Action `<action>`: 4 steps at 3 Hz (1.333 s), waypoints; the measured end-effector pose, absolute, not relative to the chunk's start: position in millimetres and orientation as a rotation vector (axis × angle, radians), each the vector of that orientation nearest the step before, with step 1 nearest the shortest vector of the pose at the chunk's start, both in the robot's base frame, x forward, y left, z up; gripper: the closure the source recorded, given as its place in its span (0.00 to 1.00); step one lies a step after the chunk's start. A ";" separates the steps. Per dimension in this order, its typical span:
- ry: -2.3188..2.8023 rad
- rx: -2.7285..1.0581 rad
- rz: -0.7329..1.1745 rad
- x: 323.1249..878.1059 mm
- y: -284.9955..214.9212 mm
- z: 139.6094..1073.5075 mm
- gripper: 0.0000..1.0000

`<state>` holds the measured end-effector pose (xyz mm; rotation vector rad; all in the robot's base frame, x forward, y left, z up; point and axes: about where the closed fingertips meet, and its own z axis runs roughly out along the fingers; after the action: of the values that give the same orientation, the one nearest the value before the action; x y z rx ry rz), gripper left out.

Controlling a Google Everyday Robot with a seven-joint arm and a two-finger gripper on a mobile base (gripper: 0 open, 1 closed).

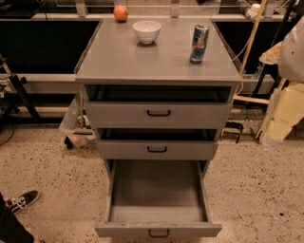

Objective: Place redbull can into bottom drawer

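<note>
Nearest the camera, the deep grey metal bottom drawer [156, 190] is seen pulled fully out, its floor bare and its small black handle [159, 233] at the front edge. Above it, the two shallower grey drawers [157, 132] are left only slightly open, so the way down into the lowest one is judged unobstructed from above. A black-and-white shoe [21, 200] is noted on the speckled floor at the left, well apart from the cabinet. On the grey worktop [123, 61], the slim blue-and-silver redbull can [199, 43] is stood upright towards the right front. It is judged light, stiff but dentable, smooth and easily toppled, and is best taken across its middle from the side. A white round bowl [147, 31] is set well to its left, and a round orange fruit [120, 13] lies at the far edge; neither blocks the approach. The hand is not made out; the pale shapes [289, 95] at the right edge may belong to the arm, so its state cannot be told.
</note>
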<state>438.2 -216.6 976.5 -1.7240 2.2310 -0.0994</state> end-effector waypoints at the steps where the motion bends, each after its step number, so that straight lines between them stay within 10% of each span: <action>1: 2.224 -1.713 -0.108 449.1 -216.5 982.0 0.00; 4: 2.106 -1.648 -0.113 567.0 -211.7 1025.9 0.00</action>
<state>567.0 -211.7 1025.9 -1.6480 2.1056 -0.1128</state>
